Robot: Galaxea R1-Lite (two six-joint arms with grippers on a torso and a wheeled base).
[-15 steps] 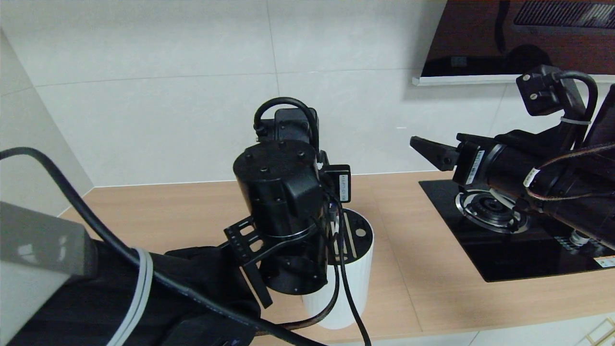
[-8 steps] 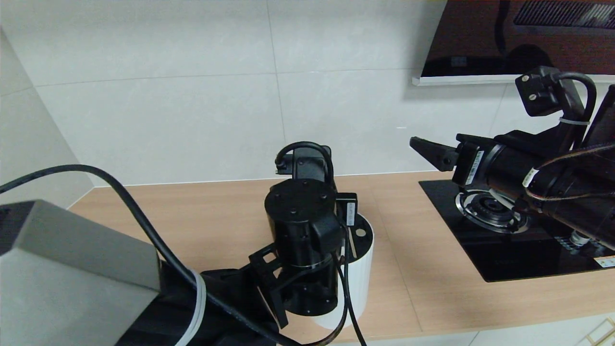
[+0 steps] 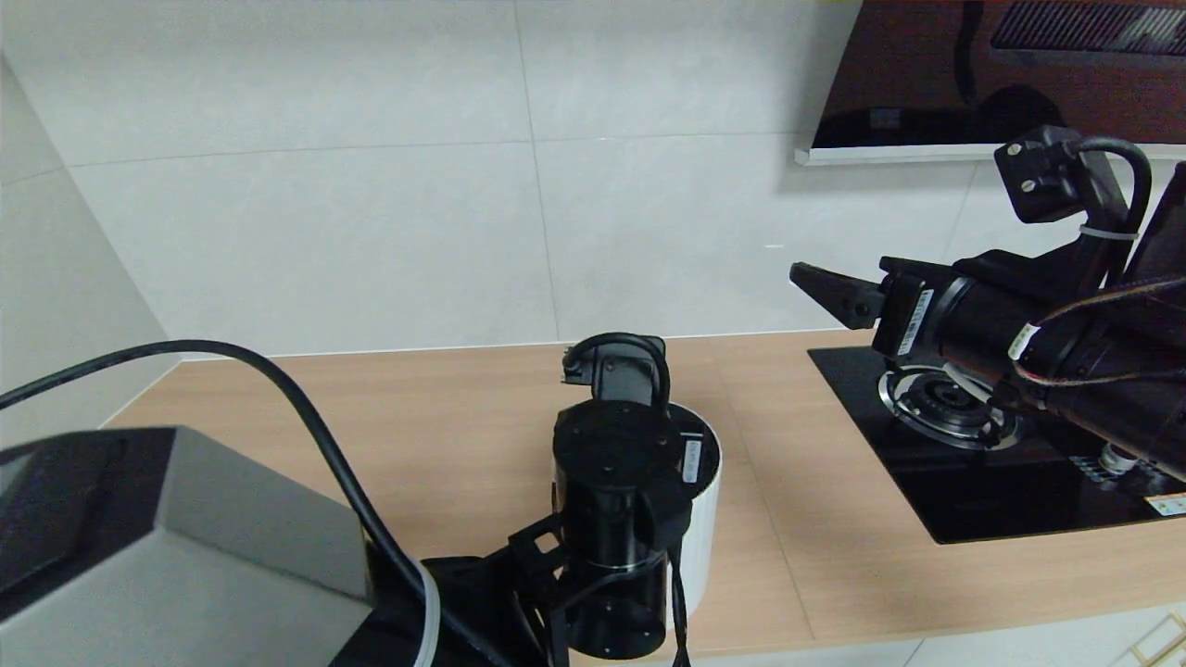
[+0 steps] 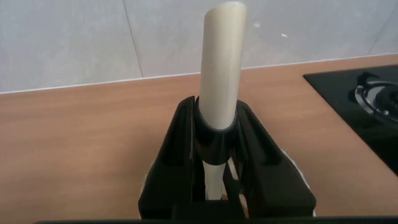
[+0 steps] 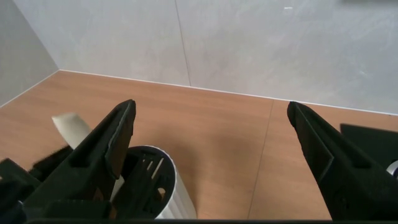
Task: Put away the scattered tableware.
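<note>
The left gripper (image 4: 217, 121) is clamped on a cream utensil handle (image 4: 222, 56) over the white holder (image 3: 704, 519).
The right gripper (image 5: 210, 115) hangs with fingers apart above the tabletop (image 3: 417, 417).

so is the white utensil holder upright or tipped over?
Upright. The utensil holder stands on its base on the counter, slotted top facing up.

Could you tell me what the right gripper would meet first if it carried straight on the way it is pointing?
Most likely the tiled wall behind the counter: the open right gripper aims above the white holder, though depth is hard to judge.
</note>
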